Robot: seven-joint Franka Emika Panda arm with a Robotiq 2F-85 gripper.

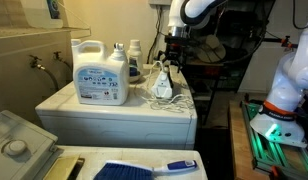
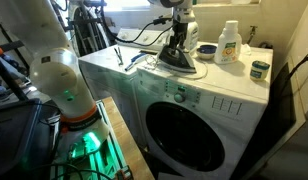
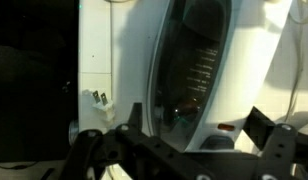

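Hand (image 2: pixel 178 44) spread wide just over iron (image 2: pixel 180 60) on washer (image 2: pixel 209 92) top, contact unclear, w/ jug (image 1: pixel 101 72) & bottle (image 2: pixel 228 42) nearby.

Exterior views flank washer (image 1: pixel 114 125), mid-distance, wrist view downward — close over iron (image 3: pixel 194 70)

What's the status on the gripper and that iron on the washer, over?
Gripper open, hovering just above the iron. Iron sits on the washer top. Detergent jug stands apart; nothing between jaws and iron.
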